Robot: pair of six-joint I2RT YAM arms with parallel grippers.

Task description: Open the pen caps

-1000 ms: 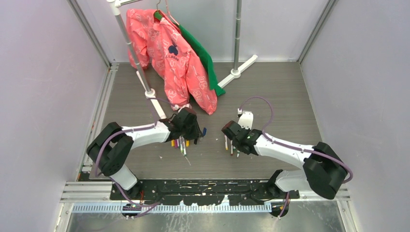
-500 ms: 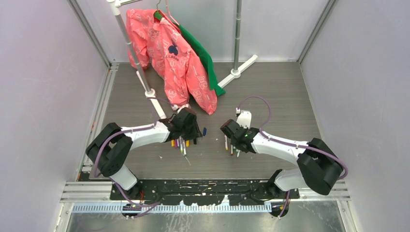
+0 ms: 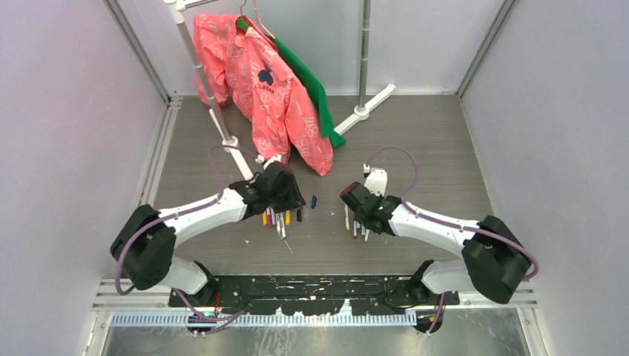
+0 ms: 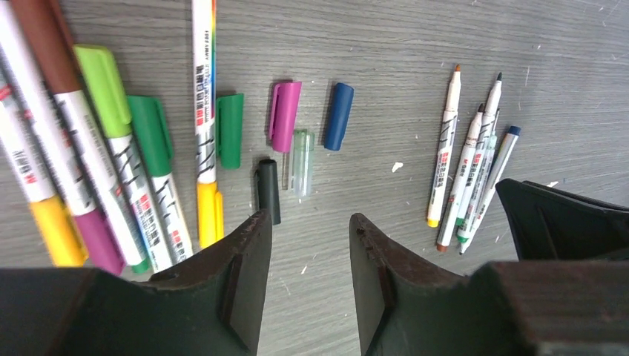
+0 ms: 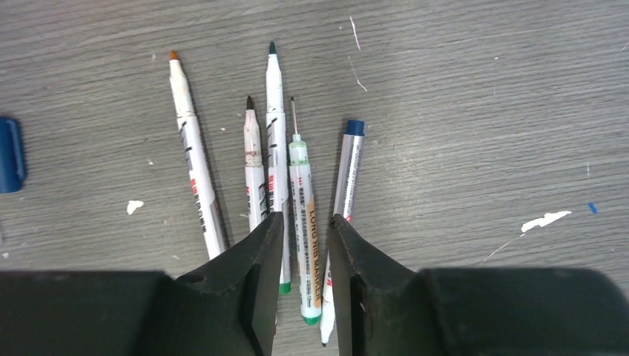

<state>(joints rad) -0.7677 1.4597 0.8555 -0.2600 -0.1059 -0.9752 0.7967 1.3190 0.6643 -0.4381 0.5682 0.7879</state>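
Hovering left gripper (image 4: 310,222), jaws apart; purple cap (image 4: 285,115) loose; blue cap (image 4: 339,116) loose

Just beyond the black left pincer (image 4: 310,222): short green plastic cap (image 4: 228,130), magenta cap (image 4: 285,116), navy cap (image 4: 339,116), black cap (image 4: 268,190), clear cap (image 4: 302,162). Grey wood-grain tabletop (image 4: 445,44), white-flecked. Far beyond, coral-pink printed jacket (image 3: 274,96).

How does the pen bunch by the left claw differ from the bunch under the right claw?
The left bunch wears coloured caps; the right bunch shows bare nibs. The left bunch's pens look thicker than the right bunch's. Beside the left bunch lie loose caps, apart from the right bunch. Both lie flat on the table, ungripped.
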